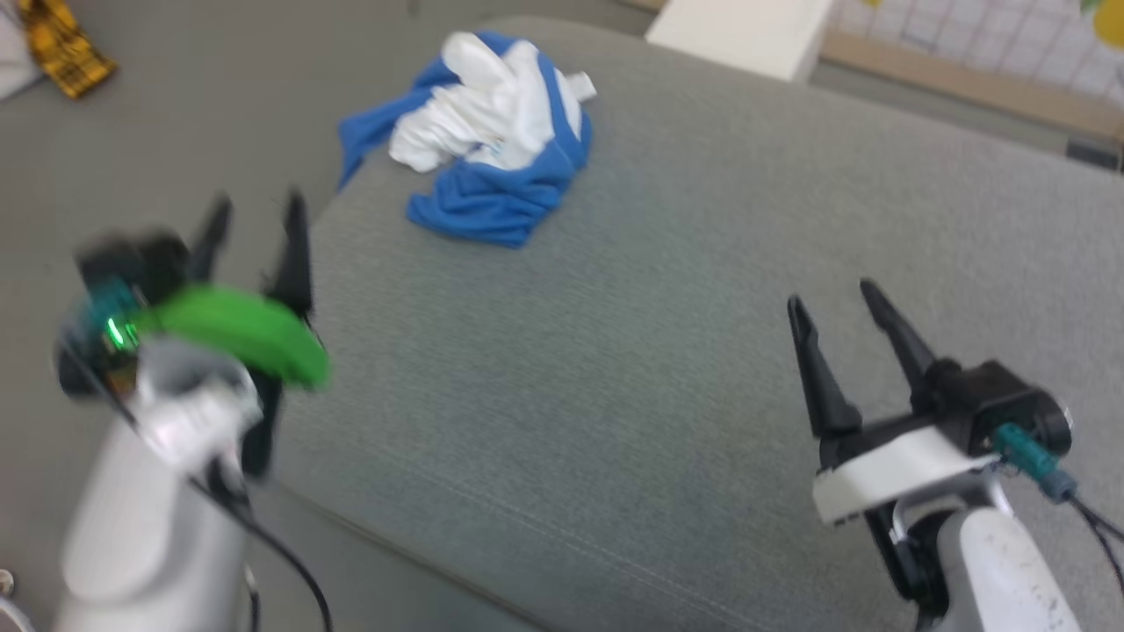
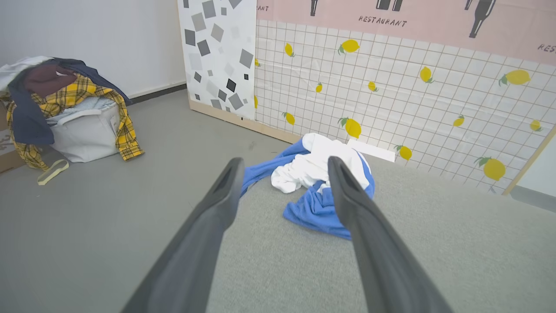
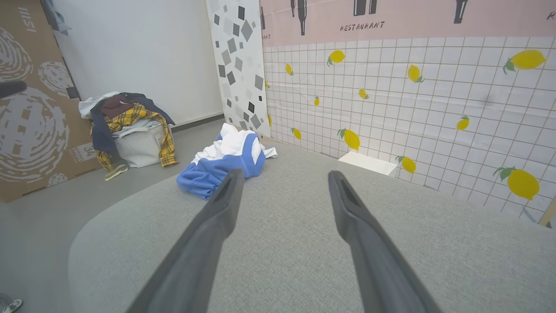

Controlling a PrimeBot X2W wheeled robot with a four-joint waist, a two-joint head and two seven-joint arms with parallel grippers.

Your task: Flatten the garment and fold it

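Grey upholstered surface [image 1: 632,377] lies wide and bare between both grippers and the garment [image 1: 492,140], which sits crumpled near the far left rounded corner, a blue sleeve trailing over the edge. Left gripper [image 1: 256,204], blurred in the head view, hangs at the surface's left edge, fingers spread and empty. Right gripper [image 1: 832,294] hovers over the near right part, likewise spread. Bunched folds hide the garment's outline.
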